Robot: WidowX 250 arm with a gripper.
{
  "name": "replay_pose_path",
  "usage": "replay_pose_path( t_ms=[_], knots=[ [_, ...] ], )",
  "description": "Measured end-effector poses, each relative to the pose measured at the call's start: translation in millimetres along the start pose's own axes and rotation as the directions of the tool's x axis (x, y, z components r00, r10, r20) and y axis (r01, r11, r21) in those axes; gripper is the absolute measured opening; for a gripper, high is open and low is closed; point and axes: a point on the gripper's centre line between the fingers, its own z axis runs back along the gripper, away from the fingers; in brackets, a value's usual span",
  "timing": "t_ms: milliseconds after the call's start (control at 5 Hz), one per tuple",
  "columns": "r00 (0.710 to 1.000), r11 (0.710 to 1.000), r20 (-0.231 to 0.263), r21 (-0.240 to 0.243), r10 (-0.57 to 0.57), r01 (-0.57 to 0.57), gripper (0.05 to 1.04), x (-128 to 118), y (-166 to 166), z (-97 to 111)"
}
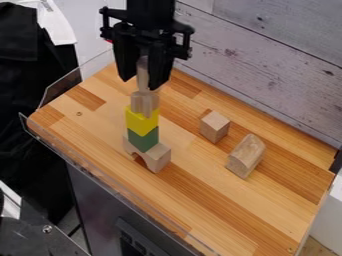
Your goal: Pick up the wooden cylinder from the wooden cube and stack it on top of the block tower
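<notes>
Tower [142, 121], one gripper [141, 82] at top, two loose blocks [214, 127]

Gripper [139, 84] looked matt, hard black plastic. Slender piece [142, 72] between jaws was bare wood, smooth. Below jaws: pale piece [145, 104] was smooth bare wood; yellow block [142, 121] and green block [143, 140] had smooth, even colour; arch [159, 156] was unpainted wood. Right of and below jaws, cube [214, 126] and slanted block [246, 156] showed wood grain. Tabletop [220, 205] beneath jaws was smooth striped wood; planks [267, 55] right of jaws looked rough, knotty.
</notes>
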Motion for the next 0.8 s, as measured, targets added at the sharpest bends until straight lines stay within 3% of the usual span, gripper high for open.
replay_pose_path(
  t_ms=[800],
  knots=[
    [1.000, 1.000, -0.009, -0.014, 0.024, -0.024, 0.513, -1.5, 4.4, -5.8]
  ],
)
